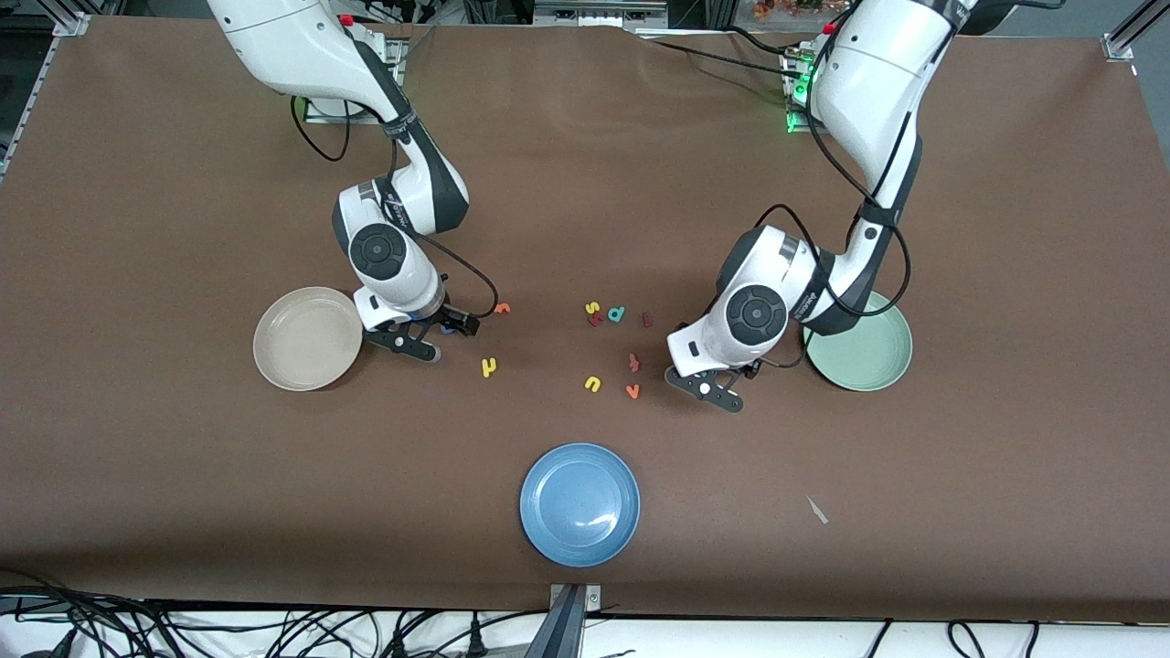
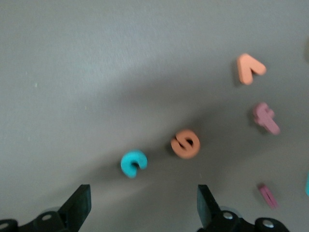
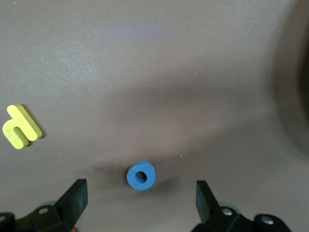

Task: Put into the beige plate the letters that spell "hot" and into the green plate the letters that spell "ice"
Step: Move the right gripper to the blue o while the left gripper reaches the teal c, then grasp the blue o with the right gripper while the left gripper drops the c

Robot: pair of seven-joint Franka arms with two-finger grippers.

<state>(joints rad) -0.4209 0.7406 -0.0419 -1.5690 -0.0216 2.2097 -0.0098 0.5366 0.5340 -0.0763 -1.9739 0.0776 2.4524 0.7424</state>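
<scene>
The right gripper (image 3: 140, 205) is hovering low over the brown tabletop (image 1: 585, 164) beside the round cream-beige plate (image 1: 308, 338), jaws standing apart, and the small blue ring-shaped foam o (image 3: 141, 175) is lying flat just ahead of the gap, nearly centred between the fingers. Being round, it offers no long axis to line up with.

The left gripper (image 2: 142, 208) is hanging near the pale mint-green plate (image 1: 859, 352), jaws spread too, with the teal foam c (image 2: 133, 163) and the orange foam s (image 2: 185, 143) side by side just ahead of them. Each arm is nearer its own letters.
</scene>
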